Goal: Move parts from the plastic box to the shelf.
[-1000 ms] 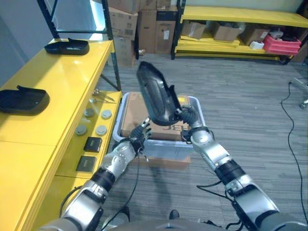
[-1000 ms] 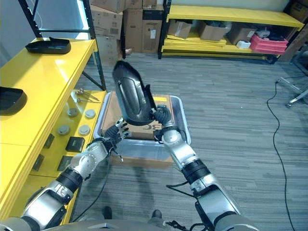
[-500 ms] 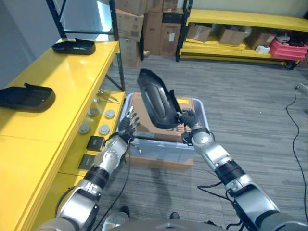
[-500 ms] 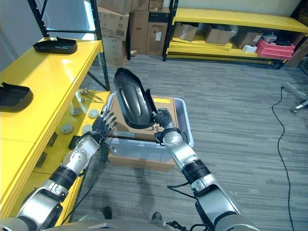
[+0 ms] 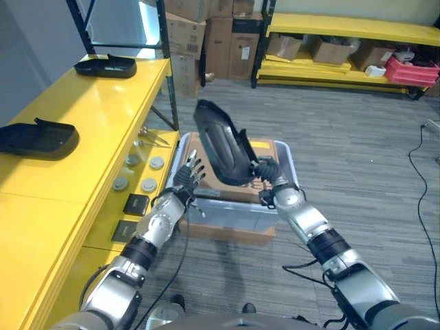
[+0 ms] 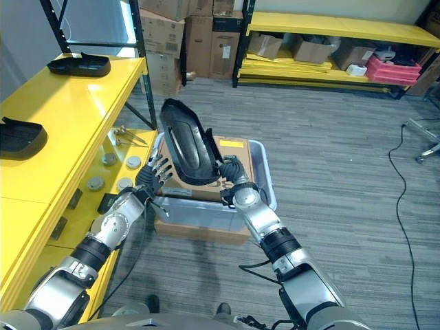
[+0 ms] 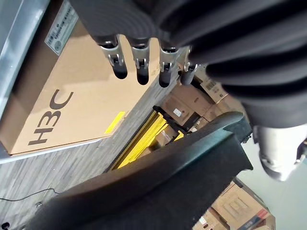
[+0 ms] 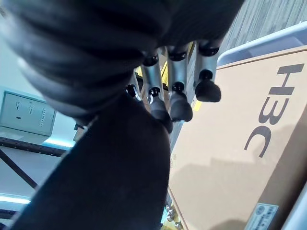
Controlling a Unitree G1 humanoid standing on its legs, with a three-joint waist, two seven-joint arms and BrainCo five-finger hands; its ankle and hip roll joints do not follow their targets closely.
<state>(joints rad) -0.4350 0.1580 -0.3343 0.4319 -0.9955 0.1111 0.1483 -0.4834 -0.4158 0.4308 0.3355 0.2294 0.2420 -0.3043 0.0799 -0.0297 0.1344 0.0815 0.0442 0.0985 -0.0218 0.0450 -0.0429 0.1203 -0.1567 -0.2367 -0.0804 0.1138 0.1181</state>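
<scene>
The right hand (image 5: 268, 180) has its fingers curled round a long black moulded plastic part (image 5: 218, 141) — glossy, shell-shaped, tilted upright above the grey plastic box (image 5: 283, 157). The left hand (image 5: 184, 180) hovers beside it, fingers spread.

The room is evenly and fairly brightly lit from overhead. A pale bluish-white glow (image 5: 141, 27) stands far beyond the fingers (image 5: 194, 170) of the left hand and washes out there. The yellow shelf (image 5: 89, 117) carries soft sheen without hard glare. A faint, diffuse shadow lies on the grey floor (image 5: 227, 275) on the near side of the fingers. Straight lines bow slightly toward the edges of the head views. In the wrist views the dark covers close to the lens are blurred, and the black part (image 7: 158, 182) is soft-edged.
</scene>
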